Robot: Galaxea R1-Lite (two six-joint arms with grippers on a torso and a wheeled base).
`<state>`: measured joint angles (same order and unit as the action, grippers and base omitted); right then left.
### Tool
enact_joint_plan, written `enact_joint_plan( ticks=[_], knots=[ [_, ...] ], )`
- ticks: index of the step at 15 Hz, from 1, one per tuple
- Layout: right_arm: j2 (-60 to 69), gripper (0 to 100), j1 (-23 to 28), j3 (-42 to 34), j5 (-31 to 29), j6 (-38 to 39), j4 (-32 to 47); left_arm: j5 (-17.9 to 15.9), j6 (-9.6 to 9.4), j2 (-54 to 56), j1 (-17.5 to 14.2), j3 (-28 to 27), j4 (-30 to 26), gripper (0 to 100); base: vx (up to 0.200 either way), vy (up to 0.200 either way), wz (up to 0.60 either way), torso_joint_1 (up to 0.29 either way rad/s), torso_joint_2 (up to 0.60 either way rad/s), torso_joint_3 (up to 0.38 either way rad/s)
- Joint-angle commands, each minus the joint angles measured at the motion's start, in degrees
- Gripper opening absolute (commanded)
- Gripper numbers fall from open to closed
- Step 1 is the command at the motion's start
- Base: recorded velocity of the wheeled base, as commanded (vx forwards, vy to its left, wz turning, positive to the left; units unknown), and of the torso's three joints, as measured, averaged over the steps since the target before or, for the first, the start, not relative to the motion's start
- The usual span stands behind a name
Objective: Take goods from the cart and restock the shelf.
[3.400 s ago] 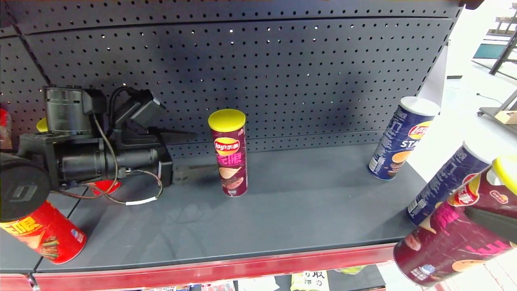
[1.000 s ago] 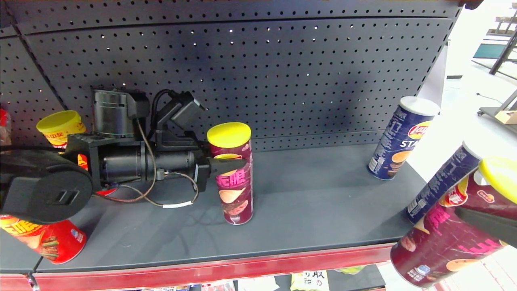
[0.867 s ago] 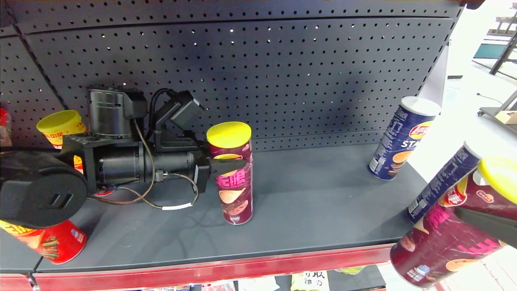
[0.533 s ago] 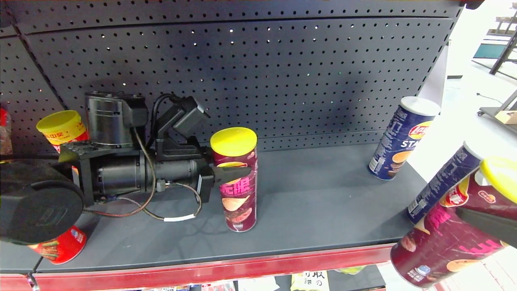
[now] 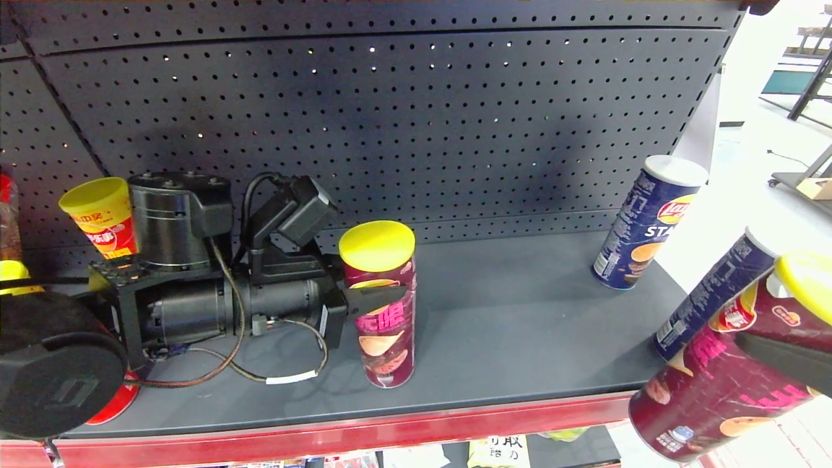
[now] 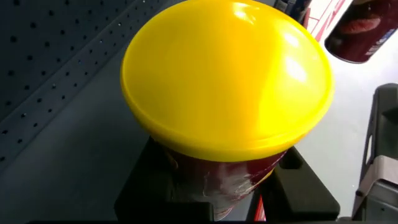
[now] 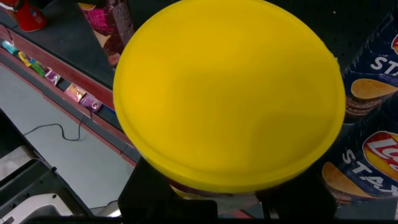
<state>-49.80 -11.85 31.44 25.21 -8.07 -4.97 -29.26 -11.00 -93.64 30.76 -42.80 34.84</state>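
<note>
Across the shelf [image 5: 520, 338], the left claw [image 5: 390, 296] has drawn the yellow-lidded maroon chip can [image 5: 385, 348], clenched upright, forward toward the front edge; this looks like facing the stock; the right claw [image 7: 230, 199] grips a second maroon can [image 5: 708, 390] off the shelf's right end, not yet placed.

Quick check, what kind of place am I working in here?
Most likely a shop aisle, or a mock-up of one: a dark shelf with a pegboard back, a red front rail, and crisp cans such as the blue can standing on it.
</note>
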Motion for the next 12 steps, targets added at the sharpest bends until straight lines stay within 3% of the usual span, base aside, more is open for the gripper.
enact_joint_plan(
  ticks=[1, 5, 8, 12],
  knots=[
    [0.14, 0, -0.02, 0.03, 0.01, -0.10, -0.04, 0.34, 0.10, 0.30, 0.71, 0.70, 0.23, 0, 0.000, 0.000, 0.00, 0.000, 0.00, 0.000],
    [0.23, 0, -0.02, -0.06, 0.01, -0.02, -0.04, 2.10, 0.27, 0.12, 2.91, 1.67, 1.55, 0, 0.000, 0.000, 0.00, 0.000, 0.00, 0.000],
    [0.23, 0, -0.02, -0.06, 0.01, -0.02, -0.04, 3.77, 1.77, 0.30, 4.14, 2.02, 1.90, 0, 0.000, 0.000, 0.00, 0.000, 0.00, 0.000],
    [0.23, 0, -0.02, -0.06, 0.01, -0.02, -0.04, 4.82, 1.94, 0.30, 4.49, 2.90, 3.22, 0, 0.000, 0.000, 0.00, 0.000, 0.00, 0.000]
  ],
)
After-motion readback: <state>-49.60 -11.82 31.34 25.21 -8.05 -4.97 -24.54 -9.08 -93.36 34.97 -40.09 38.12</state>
